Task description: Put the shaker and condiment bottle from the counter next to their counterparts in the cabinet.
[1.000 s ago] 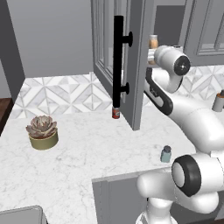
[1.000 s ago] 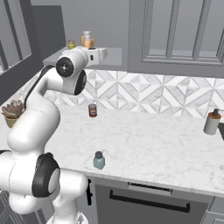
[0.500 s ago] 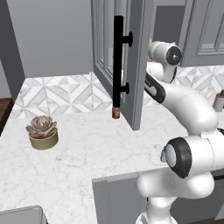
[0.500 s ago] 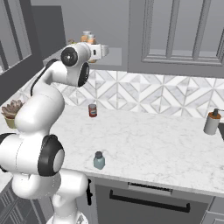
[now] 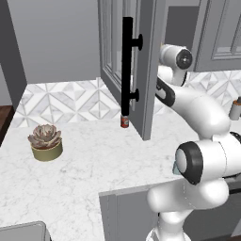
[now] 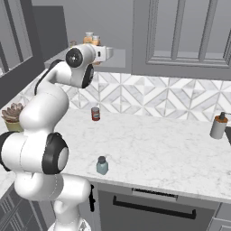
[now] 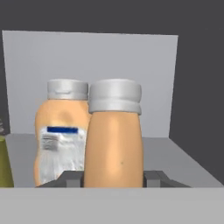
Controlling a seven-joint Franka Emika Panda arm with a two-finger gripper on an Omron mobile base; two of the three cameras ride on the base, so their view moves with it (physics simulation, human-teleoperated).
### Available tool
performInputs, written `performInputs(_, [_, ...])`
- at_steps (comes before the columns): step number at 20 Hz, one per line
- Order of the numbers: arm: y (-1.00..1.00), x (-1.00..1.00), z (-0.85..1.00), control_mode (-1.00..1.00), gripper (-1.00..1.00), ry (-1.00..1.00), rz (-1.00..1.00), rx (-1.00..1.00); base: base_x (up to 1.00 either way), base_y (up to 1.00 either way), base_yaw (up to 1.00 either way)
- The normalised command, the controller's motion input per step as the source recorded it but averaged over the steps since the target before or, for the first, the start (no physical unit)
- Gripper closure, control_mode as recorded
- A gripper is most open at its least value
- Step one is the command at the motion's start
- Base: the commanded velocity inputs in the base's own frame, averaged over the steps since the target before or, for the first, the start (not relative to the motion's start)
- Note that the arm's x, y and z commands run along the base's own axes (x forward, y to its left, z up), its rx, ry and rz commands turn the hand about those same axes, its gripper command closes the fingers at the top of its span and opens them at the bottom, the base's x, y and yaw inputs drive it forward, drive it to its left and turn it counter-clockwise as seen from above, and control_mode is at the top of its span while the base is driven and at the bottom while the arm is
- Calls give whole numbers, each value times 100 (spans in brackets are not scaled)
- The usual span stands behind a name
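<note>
condiment bottle (image 7: 114, 135): amber-orange body, pale cap, upright, close in front of the hand camera, seated between the two dark finger tips of the gripper (image 7: 113, 177). jaws closed onto its lower body from either side; bottle is held. it stands over the grey shelf of the cabinet (image 7: 175, 157), whether its base touches the shelf cannot be told

just behind and to its left in the hand view: a second orange bottle (image 7: 61, 135), same pale cap, white label with a blue stripe, upright on the shelf. the two overlap in that view; contact between them cannot be told

right base view: arm reaches up to the open shelf, two orange bottles visible at the hand

shaker (image 6: 102, 165): teal-grey, dark cap, upright on the counter (image 6: 171, 153) near its front edge, well apart from the arm's hand

small red can (image 6: 95, 113) upright near the tiled wall. grey cylinder with brown top (image 6: 219, 126) at far right of the counter. potted succulent (image 5: 45, 141) at the left. cabinet door (image 5: 136, 66) open, black bar handle facing out
</note>
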Motion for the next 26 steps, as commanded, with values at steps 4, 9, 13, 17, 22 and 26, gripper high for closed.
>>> performInputs(4, [0, 21, -35, -100, 100, -6, 0, 6, 0, 0, 0])
performInputs(9, [0, 40, -6, -100, 100, 0, 0, 9, 0, 0, 0])
performInputs(13, [0, 33, -18, -100, 100, 0, 0, 8, 0, 0, 0])
performInputs(17, [0, 15, -48, -100, -100, 0, -1, 0, 0, 0, 0])
performInputs(22, [0, 2, -48, -100, -100, -6, 0, 0, 0, 0, 0])
performInputs(26, [0, 0, -28, -100, -100, -5, 0, 0, 0, 0, 0])
